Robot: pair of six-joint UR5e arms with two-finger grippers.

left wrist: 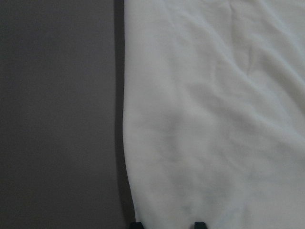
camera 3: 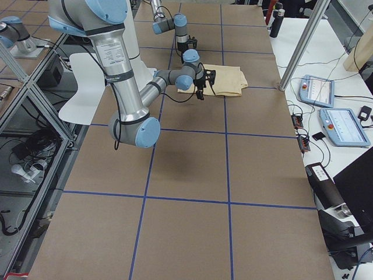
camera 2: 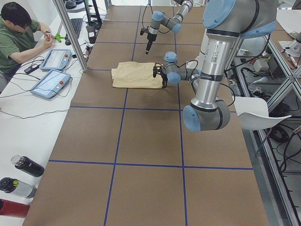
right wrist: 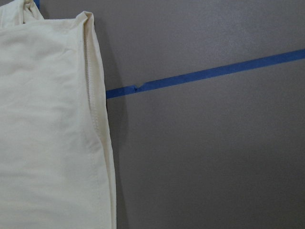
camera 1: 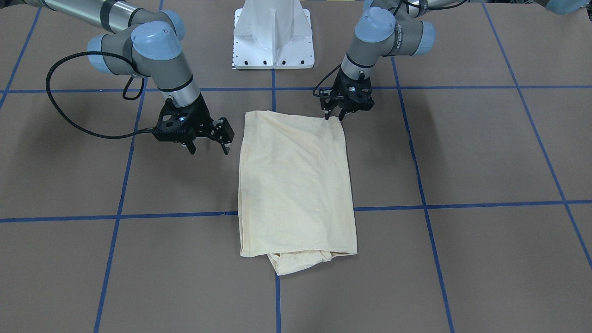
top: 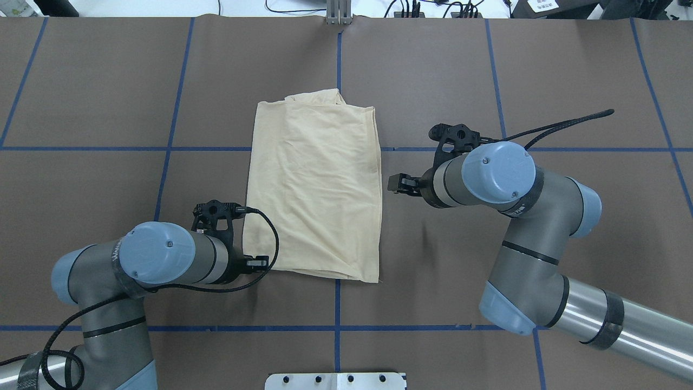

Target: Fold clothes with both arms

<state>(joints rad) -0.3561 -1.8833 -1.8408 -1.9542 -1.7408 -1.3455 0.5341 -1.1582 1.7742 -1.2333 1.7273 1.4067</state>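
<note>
The shirt (camera 1: pixel 296 185) lies in the middle of the worktop (camera 1: pixel 485 152), already folded into 1 long rectangle across a blue tape line (camera 1: pixel 462 204). A lump of tucked fabric (camera 1: pixel 291 263) pokes out at the end away from the robot, and no print shows. The left end effector (camera 1: pixel 334 116) is down at the shirt's near corner on the robot's left. Its jaws are partly apart, with cloth under its tips in the wrist view, and it seems to have nothing clamped. The right end effector (camera 1: pixel 209 149) hangs just beside the other long edge, spread wide and empty. The cloth looks thin, light and limp, so it will likely sag and slide on itself. I judge the 2 near corners the best hold, pinching all layers together so the fold comes over square.
</note>
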